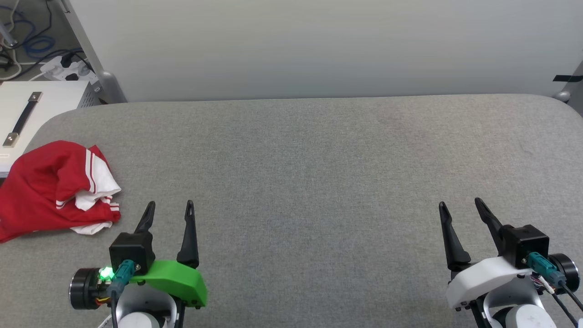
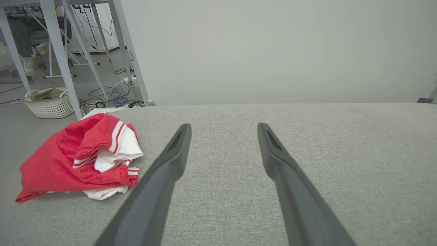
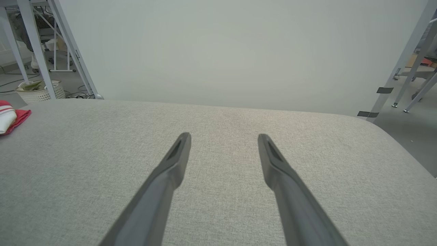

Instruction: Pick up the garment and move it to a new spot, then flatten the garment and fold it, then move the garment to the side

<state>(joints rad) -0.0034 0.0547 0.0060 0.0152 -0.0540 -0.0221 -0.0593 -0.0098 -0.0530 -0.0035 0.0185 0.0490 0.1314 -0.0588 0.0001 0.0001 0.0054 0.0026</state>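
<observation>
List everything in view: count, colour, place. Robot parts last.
shirt: one, red with white sleeves, crumpled at the table's left edge
table: one, grey fabric top, across the head view
wall panel: one, pale grey, behind the table
cabinet: one, white with a dark handle, beyond the table's far left corner
power strip: one, white, on the floor behind the cabinet
basket: one, white, on the floor among metal frame legs
left gripper: one, black fingers on a green mount, open, lower left, right of the shirt and apart from it
right gripper: one, black fingers on a white mount, open, lower right
</observation>
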